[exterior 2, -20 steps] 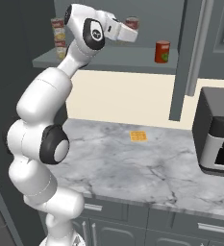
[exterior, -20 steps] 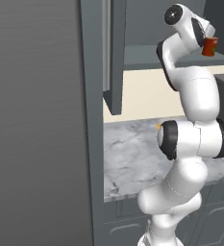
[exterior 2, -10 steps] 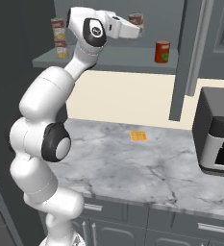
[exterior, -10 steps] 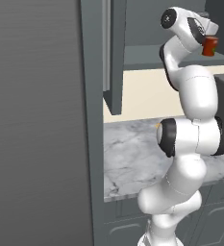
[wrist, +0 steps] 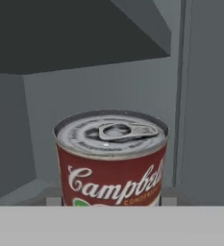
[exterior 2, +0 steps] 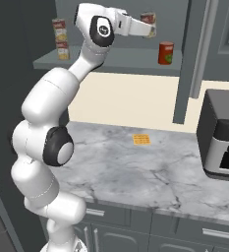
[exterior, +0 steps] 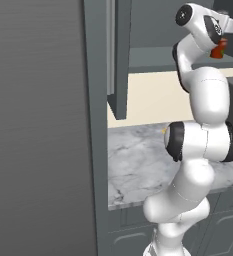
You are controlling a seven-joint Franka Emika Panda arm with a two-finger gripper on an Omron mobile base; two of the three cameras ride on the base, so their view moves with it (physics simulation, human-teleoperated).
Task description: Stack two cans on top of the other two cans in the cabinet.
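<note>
My gripper [exterior 2: 149, 26] is inside the cabinet above its shelf [exterior 2: 111, 62], shut on a red-and-white labelled can [exterior 2: 148, 17] with a metal top. In the hand view that can [wrist: 111, 158] stands upright close in front, its pull-tab lid facing up. It hangs above the shelf, up and to the left of a plain red-orange can [exterior 2: 166, 53] standing on the shelf. That red-orange can [exterior: 217, 51] peeks out under the hand in the left base view. At the shelf's left end one labelled can [exterior 2: 59, 25] stands stacked on another can [exterior 2: 63, 49].
The tall narrow cabinet door [exterior 2: 194, 59] hangs open just right of the red-orange can. Below lies a marble counter [exterior 2: 135, 167] with a small orange square [exterior 2: 141, 139] and a dark appliance [exterior 2: 224, 142] at the right. A wide grey panel [exterior: 38, 125] stands at the left.
The hand has carried the labelled can to the right along the cabinet, nearer to the red-orange can. The cans on the shelf have stayed put.
</note>
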